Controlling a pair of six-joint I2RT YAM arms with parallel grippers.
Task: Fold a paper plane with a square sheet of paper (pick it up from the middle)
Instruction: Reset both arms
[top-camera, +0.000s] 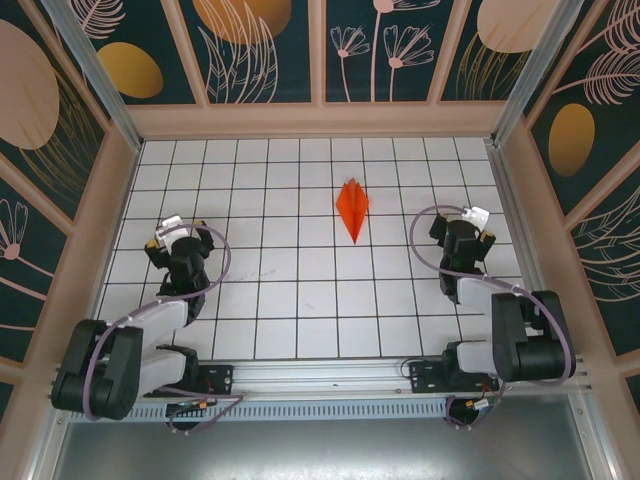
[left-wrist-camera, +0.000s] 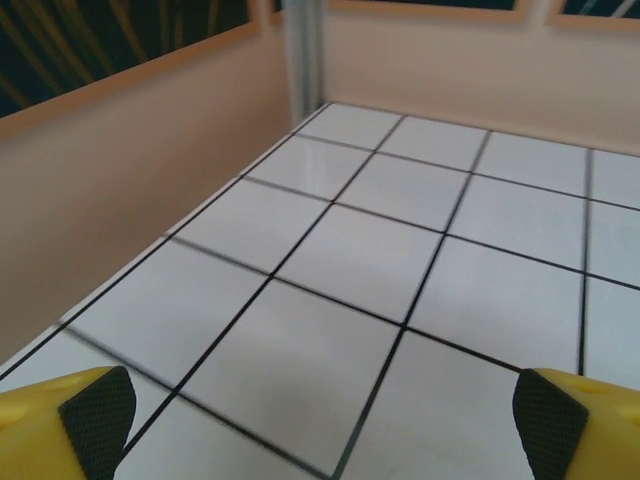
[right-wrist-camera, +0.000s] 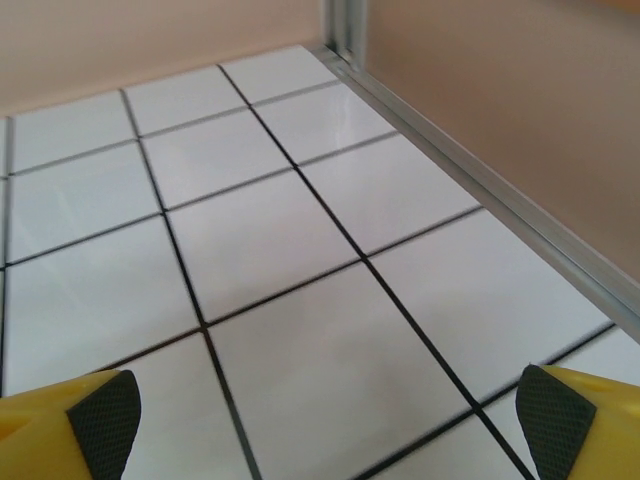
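The paper plane (top-camera: 352, 207), a slim orange-red dart with creased wings, lies on the white tiled floor right of centre, its nose toward the arms. No flat square sheet of paper is in view. My left gripper (top-camera: 178, 236) sits near the left wall, well away from the plane. In the left wrist view its fingertips (left-wrist-camera: 98, 420) stand wide apart over bare tiles, and the left gripper (left-wrist-camera: 320, 425) is open. My right gripper (top-camera: 464, 228) is to the right of the plane, apart from it. The right gripper (right-wrist-camera: 325, 420) is open, its pads (right-wrist-camera: 105, 420) wide apart over bare tiles.
Beige walls (top-camera: 100, 230) and metal corner posts (top-camera: 515, 90) enclose the tiled floor (top-camera: 300, 300). The left wrist camera faces the left wall and a corner post (left-wrist-camera: 305, 50). A metal rail (right-wrist-camera: 480, 190) runs along the right wall close to my right gripper.
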